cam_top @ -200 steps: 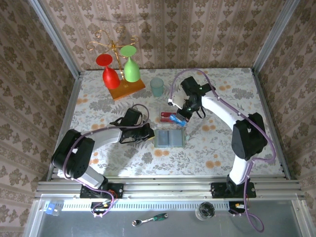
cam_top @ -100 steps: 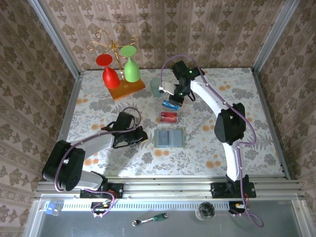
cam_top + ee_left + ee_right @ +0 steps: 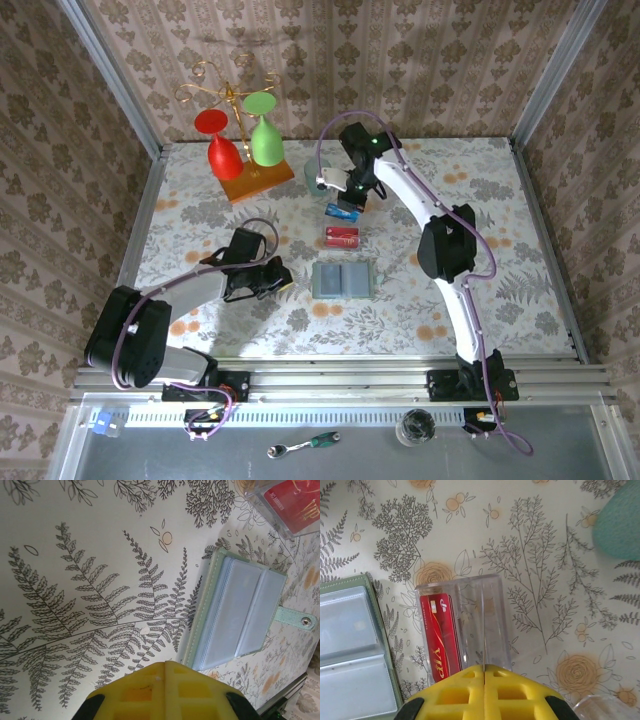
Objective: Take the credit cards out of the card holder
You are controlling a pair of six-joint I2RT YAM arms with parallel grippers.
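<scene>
The card holder (image 3: 343, 280) lies open on the floral table, and its clear sleeves (image 3: 240, 615) look empty. Red credit cards (image 3: 342, 236) sit in a clear plastic tray (image 3: 465, 625) just beyond it, with one red card (image 3: 439, 635) face up. My right gripper (image 3: 348, 203) hangs over the tray's far side, shut on a blue credit card (image 3: 342, 210). That card shows edge-on as a thin line (image 3: 483, 625) in the right wrist view. My left gripper (image 3: 283, 281) is shut with nothing in it, just left of the holder (image 3: 220, 605).
A teal cup (image 3: 620, 527) stands behind the tray, close to the right gripper. A wooden rack (image 3: 256, 180) with a red and a green wine glass is at the back left. Patterned walls enclose the table on three sides.
The right arm has carried the blue card away from the holder, back and to the left, over the tray. The left gripper has drawn back leftward from the holder's edge.
</scene>
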